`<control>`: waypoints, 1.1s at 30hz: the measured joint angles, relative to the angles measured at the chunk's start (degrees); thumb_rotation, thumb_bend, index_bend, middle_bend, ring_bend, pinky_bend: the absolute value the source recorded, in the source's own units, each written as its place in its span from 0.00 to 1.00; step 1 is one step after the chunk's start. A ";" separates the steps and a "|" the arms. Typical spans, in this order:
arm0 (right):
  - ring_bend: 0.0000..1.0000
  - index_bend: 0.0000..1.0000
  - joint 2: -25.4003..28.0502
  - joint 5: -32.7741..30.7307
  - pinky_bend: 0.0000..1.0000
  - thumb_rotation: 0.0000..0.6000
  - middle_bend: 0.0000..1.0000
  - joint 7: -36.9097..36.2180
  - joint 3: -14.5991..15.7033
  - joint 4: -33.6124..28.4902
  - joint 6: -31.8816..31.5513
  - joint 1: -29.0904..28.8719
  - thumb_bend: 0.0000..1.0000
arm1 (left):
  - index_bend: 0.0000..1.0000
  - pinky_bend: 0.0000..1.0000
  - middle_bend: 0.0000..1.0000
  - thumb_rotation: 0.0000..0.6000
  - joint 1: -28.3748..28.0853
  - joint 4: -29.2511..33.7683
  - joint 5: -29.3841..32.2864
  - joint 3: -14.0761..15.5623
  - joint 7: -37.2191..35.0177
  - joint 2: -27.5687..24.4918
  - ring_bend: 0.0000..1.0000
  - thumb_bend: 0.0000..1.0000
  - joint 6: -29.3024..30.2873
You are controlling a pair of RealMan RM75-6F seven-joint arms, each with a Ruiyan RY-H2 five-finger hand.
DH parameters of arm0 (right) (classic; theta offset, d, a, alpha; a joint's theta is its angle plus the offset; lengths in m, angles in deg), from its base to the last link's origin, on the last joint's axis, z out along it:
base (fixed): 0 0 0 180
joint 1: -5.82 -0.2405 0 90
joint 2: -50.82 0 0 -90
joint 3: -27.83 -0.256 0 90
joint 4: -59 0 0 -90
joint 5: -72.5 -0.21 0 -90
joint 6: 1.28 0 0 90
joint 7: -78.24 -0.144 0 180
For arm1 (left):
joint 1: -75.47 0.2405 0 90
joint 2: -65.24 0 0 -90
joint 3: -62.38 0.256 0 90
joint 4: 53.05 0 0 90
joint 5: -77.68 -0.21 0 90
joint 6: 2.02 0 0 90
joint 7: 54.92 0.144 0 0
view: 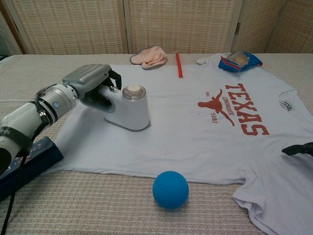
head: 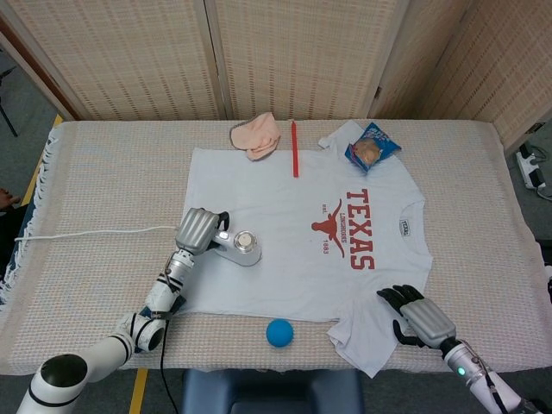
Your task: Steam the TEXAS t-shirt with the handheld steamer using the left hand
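Two hands are in view, but only the left hand (view: 90, 81) has work to do: it grips the handle of the handheld steamer (view: 129, 108), whose flat base sits on the lower left part of the TEXAS t-shirt (head: 293, 233), well apart from the red print. To steam well from here, I would judge it best to keep the base level and low on the cloth, glide slowly toward the TEXAS lettering (view: 244, 115) in long overlapping passes, and mind the white cord (head: 95, 230) trailing off to the left so it does not drag the fabric into folds. The shirt itself lies spread flat on the woven surface (head: 112, 172), collar toward the right edge. The fingers (view: 111, 78) of the left hand are wrapped closed around the steamer's handle. The right hand (head: 420, 317) rests near the shirt's lower right sleeve, its dark fingers (head: 395, 297) spread apart and holding nothing; whether they touch the cloth cannot be told. A blue ball (view: 170, 190) lies just beside the near edge.
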State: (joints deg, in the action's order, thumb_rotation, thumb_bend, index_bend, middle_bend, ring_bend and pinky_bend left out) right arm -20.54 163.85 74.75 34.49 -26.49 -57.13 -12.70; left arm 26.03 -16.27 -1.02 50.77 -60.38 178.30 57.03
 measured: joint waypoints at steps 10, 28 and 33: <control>0.00 0.00 -0.10 -1.21 0.00 0.61 0.06 1.39 0.32 -0.64 -0.29 0.03 0.76 | 0.85 0.66 0.92 1.00 0.29 -13.85 -1.25 1.22 -3.83 4.29 0.75 0.28 1.37; 0.00 0.00 -0.11 -2.05 0.00 0.61 0.06 3.05 0.63 -1.92 -0.67 -0.34 0.76 | 0.84 0.67 0.91 1.00 2.80 -24.41 3.63 -2.55 -11.02 3.16 0.74 0.28 -2.78; 0.00 0.00 -0.36 -1.86 0.00 0.61 0.06 2.60 0.76 -1.58 -0.58 -0.59 0.76 | 0.84 0.67 0.91 1.00 3.56 -19.85 4.02 -3.37 -14.87 1.18 0.74 0.28 0.76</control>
State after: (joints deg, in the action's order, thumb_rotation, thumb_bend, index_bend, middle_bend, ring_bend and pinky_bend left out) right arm -20.90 161.99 77.34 35.24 -28.07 -57.71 -13.30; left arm 29.58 -36.12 3.00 47.40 -75.25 179.48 57.79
